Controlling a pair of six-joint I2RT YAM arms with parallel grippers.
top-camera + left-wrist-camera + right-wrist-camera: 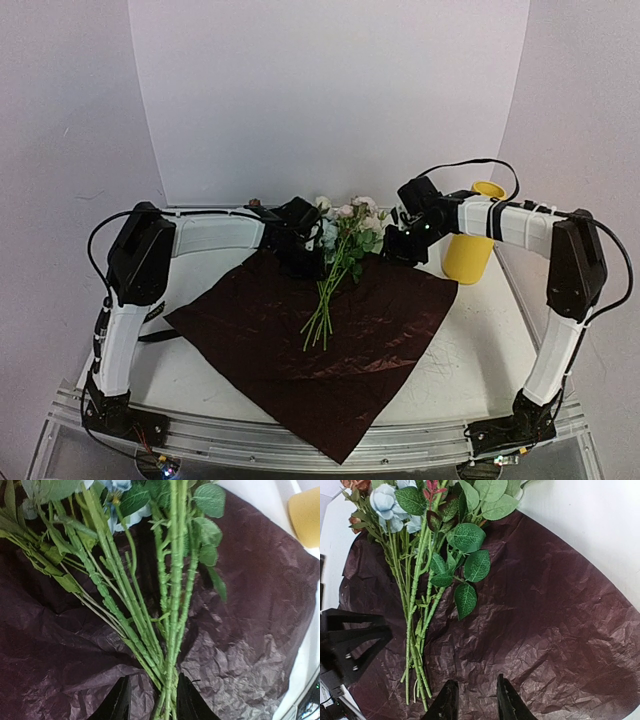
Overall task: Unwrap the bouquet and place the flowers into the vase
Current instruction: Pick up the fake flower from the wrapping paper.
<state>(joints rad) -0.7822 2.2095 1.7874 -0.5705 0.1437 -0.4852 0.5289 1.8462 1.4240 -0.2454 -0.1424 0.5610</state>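
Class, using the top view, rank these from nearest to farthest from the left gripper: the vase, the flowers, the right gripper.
1. flowers, centre back, right beside the left gripper.
2. right gripper, just right of the flowers.
3. vase, far right.

We're looking at a robotics lab bench, no doubt about it; plain white panels [330,100] box the scene in on three sides, more test booth than room; two white-and-black robot arms, the left arm [200,235] and the right arm [510,225], stand bolted by an aluminium rail [250,435] at the near edge of a white table [480,340]; black cables [470,161] loop off them; a small lit circuit board [160,466] glows at the front corner.
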